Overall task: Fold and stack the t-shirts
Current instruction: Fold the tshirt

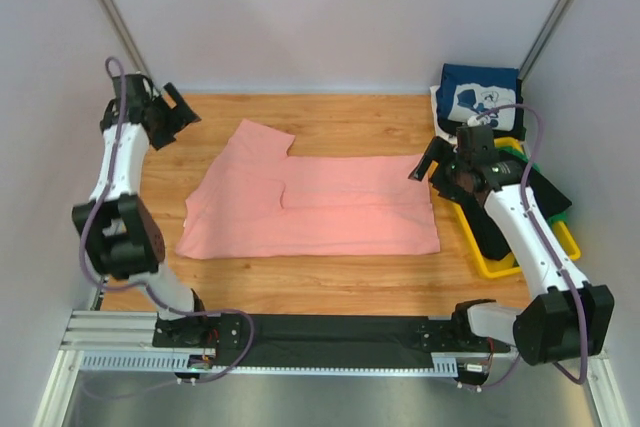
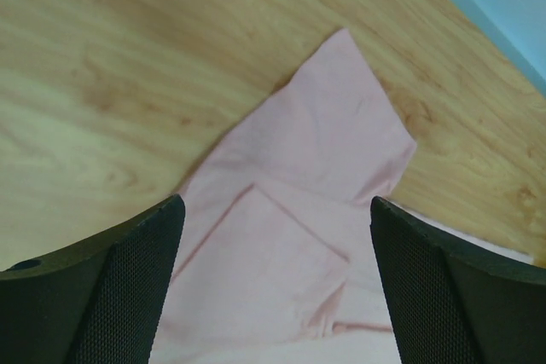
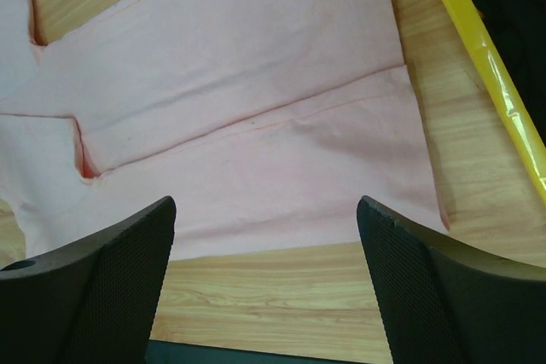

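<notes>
One salmon-pink t-shirt [image 1: 310, 202] lies partly folded at the middle of the table [image 1: 330, 117]. One yellow bin [image 1: 495, 269] at the right edge holds black cloth [image 1: 553, 197]. A navy printed t-shirt [image 1: 480, 92] sits at its far end. The left tool [image 2: 275, 204] and right tool [image 3: 264, 204] are both spread and empty, the left above bare table beside the pink garment and the right above its edge.

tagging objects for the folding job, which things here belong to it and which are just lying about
Job: pink t-shirt, partly folded; navy printed t-shirt; black garment.
Lying about: yellow bin; wooden table.
</notes>
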`<move>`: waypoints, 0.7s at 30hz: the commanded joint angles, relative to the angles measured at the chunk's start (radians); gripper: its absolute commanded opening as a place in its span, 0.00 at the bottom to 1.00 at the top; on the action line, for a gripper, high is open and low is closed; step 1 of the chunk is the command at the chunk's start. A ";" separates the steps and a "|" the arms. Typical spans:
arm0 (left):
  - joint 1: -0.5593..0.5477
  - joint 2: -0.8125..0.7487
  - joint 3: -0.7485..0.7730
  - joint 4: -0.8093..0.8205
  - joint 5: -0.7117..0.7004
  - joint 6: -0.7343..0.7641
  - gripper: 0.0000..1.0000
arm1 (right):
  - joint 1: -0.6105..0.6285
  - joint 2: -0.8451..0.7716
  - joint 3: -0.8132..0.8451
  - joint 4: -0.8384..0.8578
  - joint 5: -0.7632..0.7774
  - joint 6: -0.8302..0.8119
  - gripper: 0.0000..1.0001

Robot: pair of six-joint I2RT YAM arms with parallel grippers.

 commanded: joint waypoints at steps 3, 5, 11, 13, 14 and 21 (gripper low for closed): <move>-0.065 0.444 0.418 -0.081 0.004 0.159 0.96 | 0.023 0.049 0.071 0.047 -0.037 -0.062 0.88; -0.088 0.540 0.563 -0.089 0.022 0.191 0.96 | 0.023 0.058 0.066 0.053 -0.037 -0.087 0.88; -0.128 0.819 0.809 -0.078 0.047 0.195 0.96 | 0.023 0.092 0.036 0.082 -0.026 -0.158 0.89; -0.141 0.876 0.836 -0.060 0.027 0.190 0.95 | 0.022 0.130 0.026 0.096 -0.029 -0.170 0.89; -0.157 0.891 0.856 -0.057 0.018 0.187 0.95 | 0.023 0.144 0.023 0.099 -0.035 -0.170 0.89; -0.209 0.979 0.879 -0.029 -0.002 0.102 0.91 | 0.023 0.216 -0.001 0.153 -0.052 -0.162 0.88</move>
